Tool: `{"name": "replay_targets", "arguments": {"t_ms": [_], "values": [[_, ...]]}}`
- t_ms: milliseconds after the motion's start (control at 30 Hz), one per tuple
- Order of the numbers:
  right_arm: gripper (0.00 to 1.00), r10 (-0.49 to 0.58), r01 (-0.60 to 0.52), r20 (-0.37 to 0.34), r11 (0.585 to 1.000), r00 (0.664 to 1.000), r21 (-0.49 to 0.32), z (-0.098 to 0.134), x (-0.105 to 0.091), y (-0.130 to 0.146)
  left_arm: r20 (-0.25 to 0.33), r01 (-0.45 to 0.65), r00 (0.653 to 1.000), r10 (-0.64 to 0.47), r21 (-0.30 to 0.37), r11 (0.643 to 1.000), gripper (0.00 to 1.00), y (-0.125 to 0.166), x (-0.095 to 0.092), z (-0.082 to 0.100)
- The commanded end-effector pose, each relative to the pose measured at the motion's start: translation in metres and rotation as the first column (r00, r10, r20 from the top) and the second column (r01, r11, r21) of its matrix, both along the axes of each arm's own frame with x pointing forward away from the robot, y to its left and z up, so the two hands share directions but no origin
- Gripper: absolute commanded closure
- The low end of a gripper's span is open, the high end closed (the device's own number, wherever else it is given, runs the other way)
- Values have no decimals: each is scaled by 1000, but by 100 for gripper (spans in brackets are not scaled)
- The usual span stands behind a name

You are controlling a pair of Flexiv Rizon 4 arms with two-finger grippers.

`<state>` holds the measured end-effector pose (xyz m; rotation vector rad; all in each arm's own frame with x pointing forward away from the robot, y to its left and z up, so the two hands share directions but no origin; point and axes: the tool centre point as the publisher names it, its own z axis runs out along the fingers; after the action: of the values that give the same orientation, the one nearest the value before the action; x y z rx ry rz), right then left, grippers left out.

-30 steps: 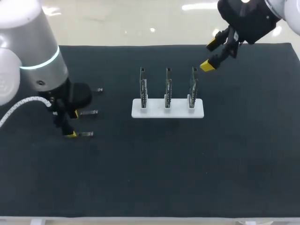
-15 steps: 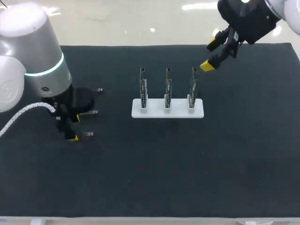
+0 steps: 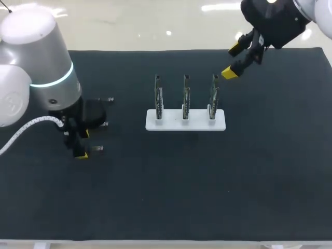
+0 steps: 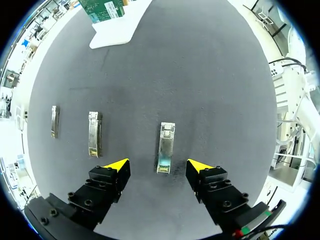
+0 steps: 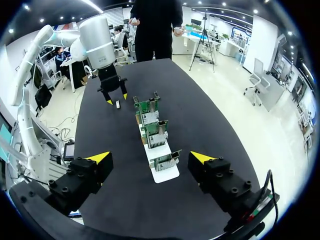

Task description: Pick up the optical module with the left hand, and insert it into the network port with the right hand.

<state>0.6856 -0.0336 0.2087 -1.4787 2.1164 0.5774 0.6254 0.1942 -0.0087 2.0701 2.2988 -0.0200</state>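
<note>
Edging slightly toward the white stand on the black table, my left arm has shifted; the right arm held. Left of the stand, the left gripper hangs with fingers spread either side of one optical module, which lies flat and touches neither. Behind the stand's right end, the right gripper is spread and empty. Two more modules lie beside the first.

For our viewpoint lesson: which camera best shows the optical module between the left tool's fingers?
Left wrist view: the whole optical module shows, between the fingers of the open left tool. Head view shows only its end beside the tool; right wrist view, a speck.
</note>
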Motion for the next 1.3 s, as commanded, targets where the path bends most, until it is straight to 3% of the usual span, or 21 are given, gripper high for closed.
{"name": "replay_targets", "arguments": {"t_ms": [33,367,467,533,600,667,700,833,1033,1300], "values": [[0,-1,1,1,1000,1000,1,0,-1,0,2,1,1000,-1,0,1000,0,1,-2,-2],[0,-1,1,1,1000,1000,1,0,-1,0,-1,-7,1000,7,4,1000,5,1,-2,-4],[0,-1,1,1,1000,1000,1,0,-1,0,-1,-6,1000,6,7,1000,10,1,-2,-6],[0,-1,1,1,1000,1000,1,0,-1,0,0,-4,1000,4,8,1000,21,0,-3,-7],[0,-1,1,1,1000,1000,1,0,-1,0,0,-4,1000,4,10,1000,24,-1,-4,-8],[0,-1,1,1,1000,1000,1,0,-1,0,0,-3,1000,3,10,1000,58,-2,-4,-9],[0,-1,1,1,1000,1000,1,0,-1,0,-1,-3,1000,3,10,1000,100,-2,-4,-9],[0,-1,1,1,1000,1000,1,0,-1,0,-1,-13,1000,13,-4,1000,100,-2,-3,-6],[0,-1,1,1,1000,1000,1,0,-1,0,16,-19,1000,21,-74,997,100,4,-3,24],[0,-1,1,1,1000,1000,1,0,-1,0,87,0,996,23,-260,966,100,14,0,74]]}}
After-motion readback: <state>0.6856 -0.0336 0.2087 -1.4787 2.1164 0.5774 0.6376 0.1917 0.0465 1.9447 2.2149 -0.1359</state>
